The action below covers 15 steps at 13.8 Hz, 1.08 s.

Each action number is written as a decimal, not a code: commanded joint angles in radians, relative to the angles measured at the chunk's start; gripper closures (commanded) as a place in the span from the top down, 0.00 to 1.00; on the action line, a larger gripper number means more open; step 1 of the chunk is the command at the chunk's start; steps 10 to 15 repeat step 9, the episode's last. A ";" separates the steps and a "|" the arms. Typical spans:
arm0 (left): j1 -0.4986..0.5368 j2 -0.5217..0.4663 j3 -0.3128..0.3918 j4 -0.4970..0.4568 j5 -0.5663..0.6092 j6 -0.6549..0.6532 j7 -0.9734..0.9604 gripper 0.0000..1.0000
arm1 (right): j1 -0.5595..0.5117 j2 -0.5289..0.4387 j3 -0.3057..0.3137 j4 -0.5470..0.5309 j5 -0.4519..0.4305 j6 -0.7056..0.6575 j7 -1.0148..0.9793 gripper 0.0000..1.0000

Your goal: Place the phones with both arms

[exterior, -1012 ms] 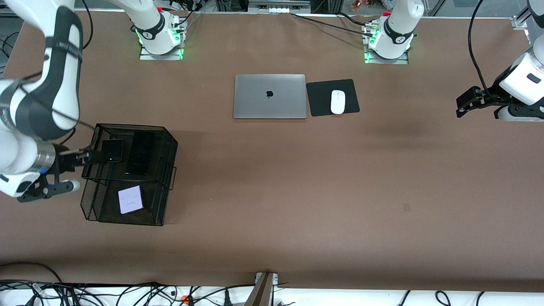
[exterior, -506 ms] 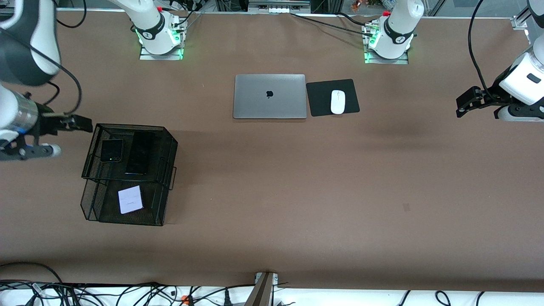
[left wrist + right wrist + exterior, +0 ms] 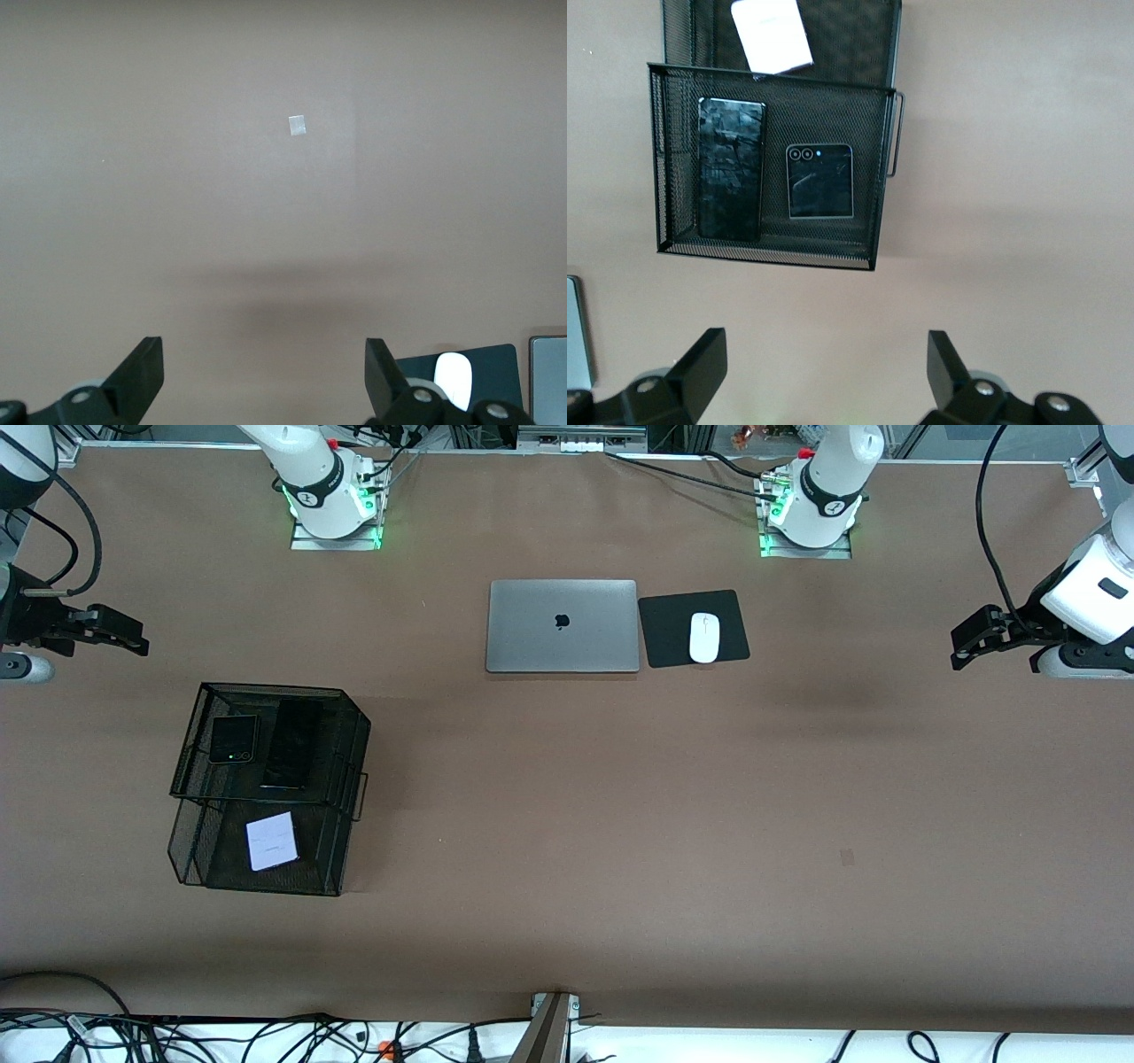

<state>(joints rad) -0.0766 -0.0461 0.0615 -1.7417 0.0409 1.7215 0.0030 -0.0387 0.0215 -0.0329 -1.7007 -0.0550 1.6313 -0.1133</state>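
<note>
right end effector [image 3: 133,638]: empty, fingers seen spread wide in the right wrist view; held over bare worktop [image 3: 567,824] at the right arm's end, clear of the mesh rack [image 3: 266,788].
mesh rack: two-tier black wire tray, below and forward of the right end effector, nearer the front camera.
small black phone [image 3: 233,739]: flat in the upper tier, the phone closest to the right end effector; cameras face up in the right wrist view [image 3: 820,181].
long black phone [image 3: 291,743]: flat in the same tier, just beside the small one, not touching as far as can be told.
pale phone [image 3: 271,841]: flat in the lower tier, farthest of the three from the right end effector.
task state: all three phones judged placed; no phone left loose on the worktop.
step in hand: judged as retreat/park; right end effector is best kept high and off the rack rim so the wire handle is not snagged.
laptop [image 3: 563,626], mouse [image 3: 704,638] on black pad [image 3: 694,628]: well apart from both end effectors, not involved.
left end effector [image 3: 966,642]: empty, fingers wide apart; left arm waits over bare worktop at its own end, mouse pad off to one side in its wrist view.
risk: low; rack could be nudged only if the right end effector is dropped again.
</note>
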 commanded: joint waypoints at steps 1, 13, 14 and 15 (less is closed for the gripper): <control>0.006 -0.003 -0.009 0.011 0.025 -0.017 -0.011 1.00 | -0.040 0.018 0.070 0.070 -0.039 -0.060 0.017 1.00; 0.006 -0.003 -0.009 0.011 0.025 -0.017 -0.015 1.00 | -0.041 0.015 0.060 0.066 -0.020 -0.080 0.066 1.00; 0.006 -0.003 -0.009 0.011 0.025 -0.017 -0.015 1.00 | -0.041 0.015 0.060 0.066 -0.020 -0.080 0.066 1.00; 0.006 -0.003 -0.009 0.011 0.025 -0.017 -0.015 1.00 | -0.041 0.015 0.060 0.066 -0.020 -0.080 0.066 1.00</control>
